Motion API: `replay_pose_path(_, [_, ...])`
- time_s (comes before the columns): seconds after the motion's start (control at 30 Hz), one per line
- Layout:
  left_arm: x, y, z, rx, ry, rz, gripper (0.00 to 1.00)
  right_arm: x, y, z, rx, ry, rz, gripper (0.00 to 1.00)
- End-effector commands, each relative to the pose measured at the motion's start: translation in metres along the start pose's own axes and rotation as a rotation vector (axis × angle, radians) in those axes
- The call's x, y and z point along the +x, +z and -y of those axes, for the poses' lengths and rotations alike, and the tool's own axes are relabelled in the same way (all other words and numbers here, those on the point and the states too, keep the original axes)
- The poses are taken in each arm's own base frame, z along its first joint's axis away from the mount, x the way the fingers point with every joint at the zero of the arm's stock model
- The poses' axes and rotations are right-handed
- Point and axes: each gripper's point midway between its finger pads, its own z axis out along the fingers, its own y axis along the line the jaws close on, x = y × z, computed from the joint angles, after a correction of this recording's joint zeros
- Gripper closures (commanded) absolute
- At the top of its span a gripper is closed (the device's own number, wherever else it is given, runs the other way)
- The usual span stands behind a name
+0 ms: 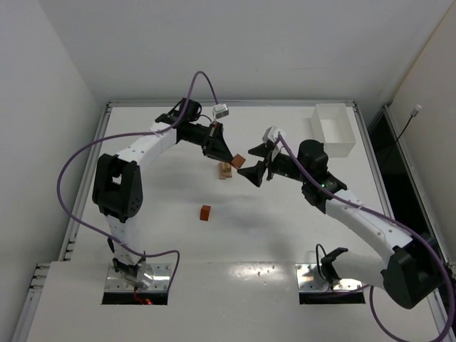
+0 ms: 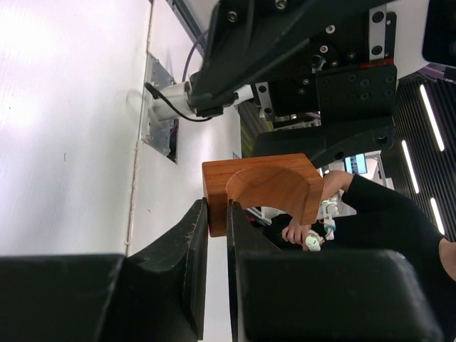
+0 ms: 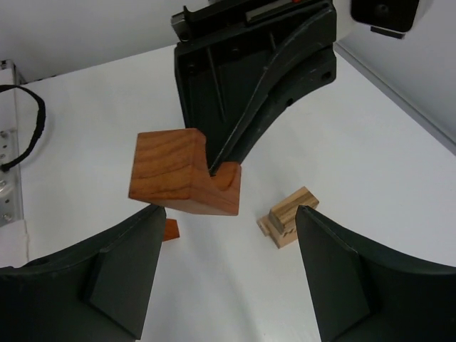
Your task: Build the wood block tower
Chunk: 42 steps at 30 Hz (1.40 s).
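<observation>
Both stretched inward: left claw (image 2: 217, 214) pinching reddish arch (image 2: 267, 189); right claw (image 3: 229, 214) wide, seemingly empty.

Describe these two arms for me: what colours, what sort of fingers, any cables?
The left arm and right arm have white links and black joints. The left gripper and right gripper are black, each with two wedge-shaped fingers. A purple cable runs along each arm; a small white box sits at each wrist.
</observation>
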Motion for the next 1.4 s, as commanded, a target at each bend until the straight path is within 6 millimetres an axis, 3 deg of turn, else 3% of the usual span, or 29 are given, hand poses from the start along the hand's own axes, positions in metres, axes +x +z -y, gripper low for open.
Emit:
replay_pose_path(0.0, [0.005, 0.000, 0.047, 0.161, 0.086, -0.052, 1.00, -0.044, 0.009, 0.015, 0.051, -0.061, 0.119, 0.29])
replay_pose_path(0.03, [0.005, 0.000, 0.048, 0.161, 0.077, -0.053, 1.00, -0.036, 0.013, 0.016, 0.040, -0.052, 0.106, 0.29])
replay_pose_path(0.23, [0.008, 0.007, 0.048, 0.168, 0.079, -0.072, 1.00, -0.051, 0.025, 0.012, 0.010, -0.056, 0.148, 0.32])
replay_pose_path(0.47, [0.011, 0.007, 0.043, 0.168, 0.068, -0.073, 1.00, -0.054, 0.033, 0.012, 0.000, -0.041, 0.157, 0.48])
replay_pose_path(0.67, [0.016, 0.008, 0.034, 0.167, 0.028, -0.074, 1.00, -0.059, 0.033, 0.014, 0.025, -0.034, 0.149, 0.70])
replay_pose_path(0.8, [0.022, 0.011, 0.030, 0.170, 0.006, -0.083, 1.00, -0.060, 0.030, 0.023, 0.082, -0.040, 0.133, 0.96])
replay_pose_path(1.0, [0.028, 0.021, 0.030, 0.179, -0.025, -0.117, 1.00, -0.067, 0.020, 0.029, 0.137, -0.071, 0.130, 1.00])
replay_pose_path(1.03, [0.026, 0.022, 0.025, 0.161, -0.040, -0.113, 0.93, -0.067, 0.019, 0.029, 0.137, -0.071, 0.130, 1.00])
replay_pose_path(1.07, [0.026, 0.024, 0.018, 0.151, -0.026, -0.109, 0.73, -0.068, 0.017, 0.027, 0.136, -0.069, 0.126, 1.00])
replay_pose_path(1.13, [0.026, 0.024, 0.015, 0.129, -0.056, -0.101, 0.52, -0.072, 0.009, 0.026, 0.149, -0.100, 0.121, 1.00])
replay_pose_path(1.17, [0.028, 0.026, 0.010, 0.101, -0.053, -0.085, 0.34, -0.068, 0.004, 0.027, 0.156, -0.088, 0.097, 1.00])
replay_pose_path(1.27, [0.032, 0.024, 0.003, 0.053, -0.058, -0.050, 0.18, -0.070, -0.016, 0.024, 0.177, -0.131, 0.061, 1.00])
replay_pose_path(1.3, [0.033, 0.023, 0.004, 0.054, -0.043, -0.048, 0.17, -0.061, -0.023, 0.021, 0.181, -0.120, 0.019, 1.00])
replay_pose_path(1.37, [0.029, 0.019, 0.000, -0.007, -0.019, 0.002, 0.17, -0.069, -0.041, 0.016, 0.194, -0.122, 0.023, 1.00])
